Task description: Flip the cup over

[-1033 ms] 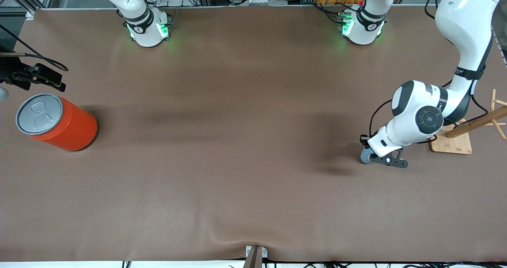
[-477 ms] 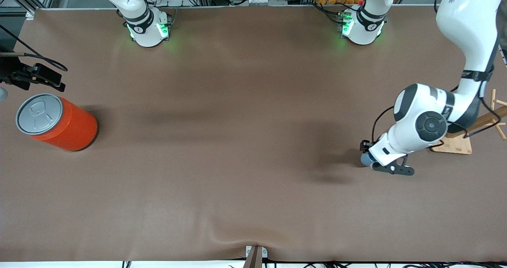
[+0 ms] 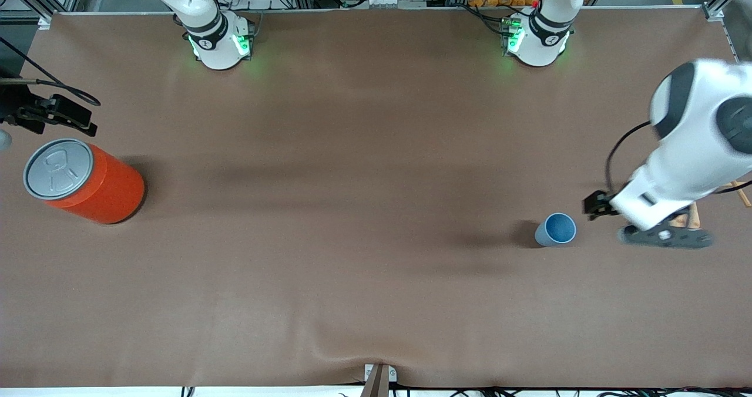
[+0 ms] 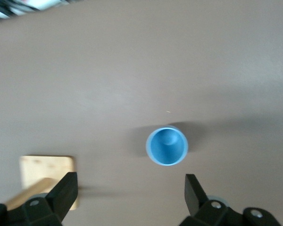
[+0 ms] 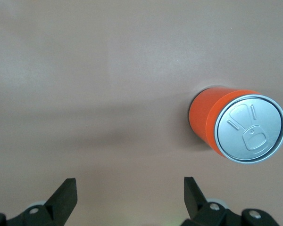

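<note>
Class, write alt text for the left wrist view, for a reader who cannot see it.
A small light-blue cup stands upright, mouth up, on a brown table, seen from directly above. The left gripper is open over the table beside it, touching nothing. A wooden stand's base shows near one fingertip.

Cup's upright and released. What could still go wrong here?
1. The cup stands alone, mouth up, and looks light; the open left gripper is well above it, so a swing back toward it could tip it.
2. A wooden stand sits right under that gripper; a low retreat may clip it.
3. The right gripper, open, waits near the orange can, which stands close to the table edge.
</note>
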Robot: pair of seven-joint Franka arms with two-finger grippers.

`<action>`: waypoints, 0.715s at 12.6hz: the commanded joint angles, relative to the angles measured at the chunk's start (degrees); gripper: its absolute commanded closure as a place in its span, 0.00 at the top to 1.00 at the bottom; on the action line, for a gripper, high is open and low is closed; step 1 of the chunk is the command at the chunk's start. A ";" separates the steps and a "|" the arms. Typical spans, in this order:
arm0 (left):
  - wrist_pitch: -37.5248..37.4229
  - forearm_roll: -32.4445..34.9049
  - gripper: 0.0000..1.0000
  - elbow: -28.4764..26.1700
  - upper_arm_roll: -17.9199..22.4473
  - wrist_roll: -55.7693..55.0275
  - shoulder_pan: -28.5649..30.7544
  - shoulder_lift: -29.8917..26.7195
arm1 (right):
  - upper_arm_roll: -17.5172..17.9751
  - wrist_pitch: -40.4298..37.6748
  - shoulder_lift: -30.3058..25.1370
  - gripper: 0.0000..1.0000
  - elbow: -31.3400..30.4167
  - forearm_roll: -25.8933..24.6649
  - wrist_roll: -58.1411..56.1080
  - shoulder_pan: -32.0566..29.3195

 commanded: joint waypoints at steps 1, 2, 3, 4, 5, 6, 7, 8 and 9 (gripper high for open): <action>-3.56 0.19 1.00 -0.77 0.08 4.72 2.65 -6.38 | 0.38 -0.95 0.55 1.00 1.50 0.87 0.87 -0.76; -4.89 -0.59 1.00 -0.34 -0.01 4.99 3.97 -8.75 | 0.38 -0.86 0.55 1.00 1.41 0.87 0.87 -0.76; -6.21 -3.04 1.00 0.10 -0.01 5.43 5.38 -11.39 | 0.38 -0.86 0.55 1.00 1.41 0.87 0.87 -0.50; -7.96 -5.41 1.00 0.11 0.08 5.70 6.35 -13.68 | 0.38 -0.77 0.55 1.00 1.41 0.78 0.87 -0.49; -10.59 -7.44 1.00 -0.24 0.17 5.78 7.14 -15.87 | 0.38 -0.69 0.55 1.00 1.41 0.87 0.87 -0.75; -11.31 -9.46 1.00 0.10 0.08 5.87 8.19 -16.24 | 0.38 -0.60 0.55 1.00 1.50 0.78 0.87 -0.67; -11.58 -10.61 1.00 0.11 -0.01 5.87 8.38 -16.60 | 0.38 -0.68 0.55 1.00 1.41 0.87 0.78 -0.76; -11.49 -11.14 1.00 0.11 -0.36 5.70 8.29 -16.69 | 0.38 -0.69 0.55 1.00 1.50 0.78 0.78 -0.67; -11.49 -11.76 1.00 0.11 -0.45 5.70 8.20 -16.60 | 0.38 -0.69 0.55 1.00 1.41 0.69 0.78 -0.67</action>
